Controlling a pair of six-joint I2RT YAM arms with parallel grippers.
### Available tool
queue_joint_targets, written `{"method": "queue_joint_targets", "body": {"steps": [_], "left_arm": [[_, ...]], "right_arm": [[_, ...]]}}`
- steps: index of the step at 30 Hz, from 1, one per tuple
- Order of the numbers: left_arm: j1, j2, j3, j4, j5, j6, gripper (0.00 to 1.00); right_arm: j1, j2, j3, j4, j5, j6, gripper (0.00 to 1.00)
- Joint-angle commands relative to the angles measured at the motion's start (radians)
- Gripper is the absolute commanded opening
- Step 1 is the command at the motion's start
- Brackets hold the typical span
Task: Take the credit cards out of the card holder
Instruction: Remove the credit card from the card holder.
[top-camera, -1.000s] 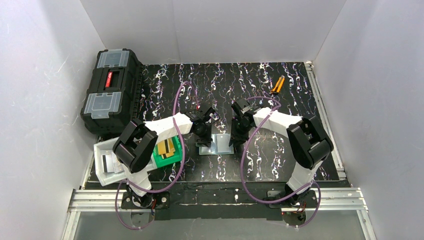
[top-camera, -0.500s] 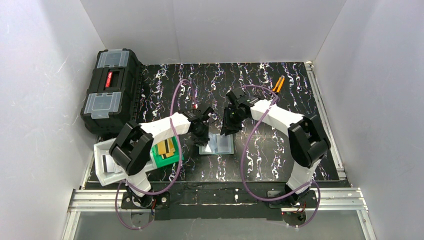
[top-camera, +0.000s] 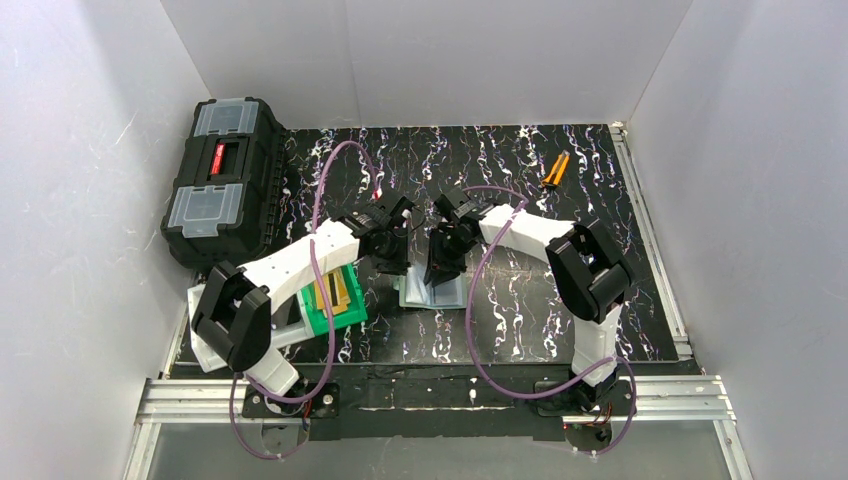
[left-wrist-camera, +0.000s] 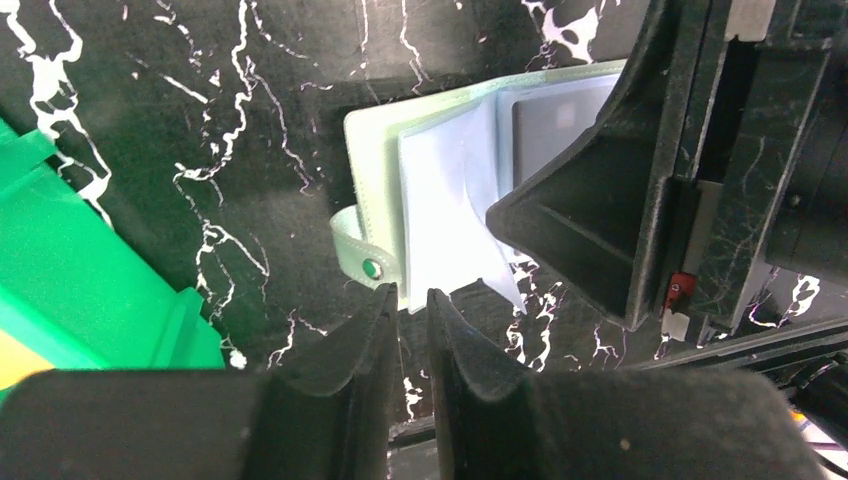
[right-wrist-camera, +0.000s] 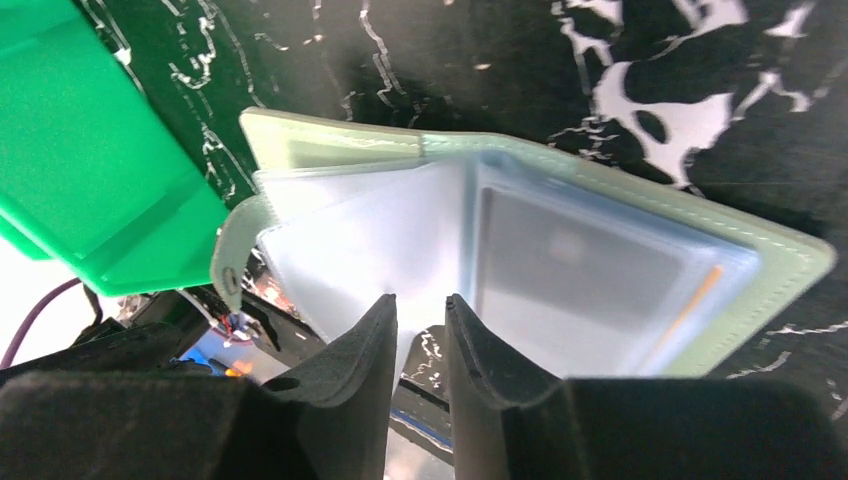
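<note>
The card holder lies open on the black marbled table, pale green cover down and blue-grey sleeves up. In the left wrist view its snap tab points toward my left gripper, whose jaws are nearly closed at the holder's near edge with nothing seen between them. My right gripper is narrow too, its tips on a raised sleeve leaf. A dark card with an orange edge sits in the right pocket. Gold cards lie in the green bin.
The green bin stands just left of the holder, with a white bin beyond it. A black toolbox is at the far left. An orange-handled tool lies at the back right.
My right gripper has swung left over the open holder. My left gripper has risen. The holder has stayed lying open.
</note>
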Motion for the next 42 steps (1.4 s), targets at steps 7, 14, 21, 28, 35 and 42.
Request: {"method": "queue_joint_targets", "body": {"steps": [7, 14, 21, 28, 35, 42], "left_arm": [[0.019, -0.074, 0.049, -0.090, 0.014, 0.016, 0.17], [0.021, -0.075, 0.055, -0.072, 0.095, -0.017, 0.17], [0.023, -0.055, 0.065, -0.042, 0.153, -0.066, 0.18], [0.031, -0.019, 0.083, 0.024, 0.234, -0.134, 0.19], [0.017, 0.095, 0.124, 0.057, 0.275, -0.132, 0.22], [-0.094, 0.228, 0.238, -0.030, 0.088, -0.038, 0.45]], "right_arm": [[0.044, 0.041, 0.030, 0.095, -0.087, 0.050, 0.40], [0.043, 0.088, 0.025, 0.109, -0.093, 0.066, 0.39], [0.037, 0.006, 0.014, 0.083, -0.061, 0.058, 0.39], [-0.007, -0.131, -0.035, 0.060, -0.026, 0.054, 0.39], [-0.065, -0.252, -0.164, 0.037, 0.055, 0.053, 0.40], [-0.197, -0.386, -0.365, 0.070, 0.096, 0.055, 0.40]]}}
